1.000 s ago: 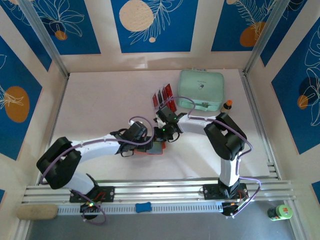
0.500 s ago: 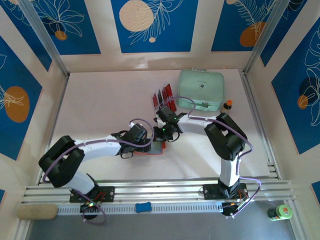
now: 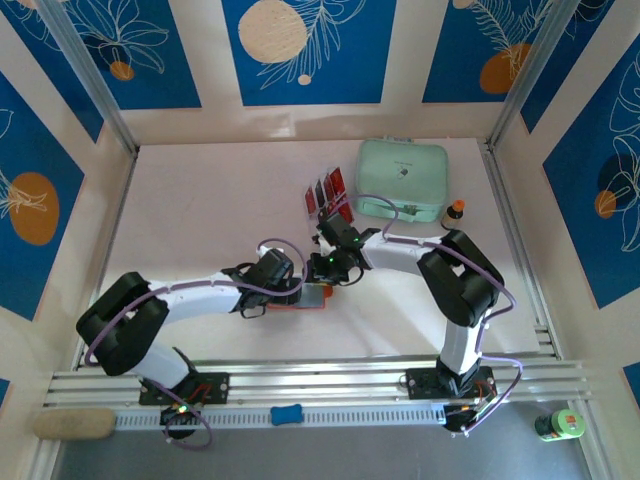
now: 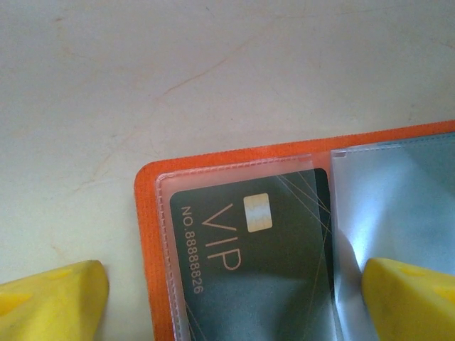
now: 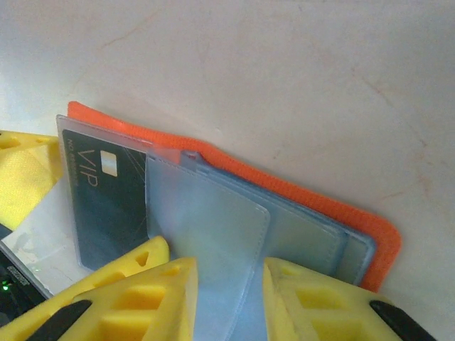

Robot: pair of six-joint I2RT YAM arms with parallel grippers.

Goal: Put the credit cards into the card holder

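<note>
On the table [image 3: 200, 200], the open orange card holder [image 3: 312, 297] lies flat with a black VIP card [image 4: 249, 241] in its clear sleeve [image 5: 206, 227], the left gripper [image 4: 231, 280] spread wide over its corner, the right gripper [image 5: 229, 273] narrowly apart over the empty sleeves, and farther back red and black cards [image 3: 328, 196] sit beside a mint-green case [image 3: 402, 180].

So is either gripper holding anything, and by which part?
Nothing appears gripped. The right gripper stands open astride a clear sleeve of the card holder, not clamping it; the left gripper is open over its corner.
</note>
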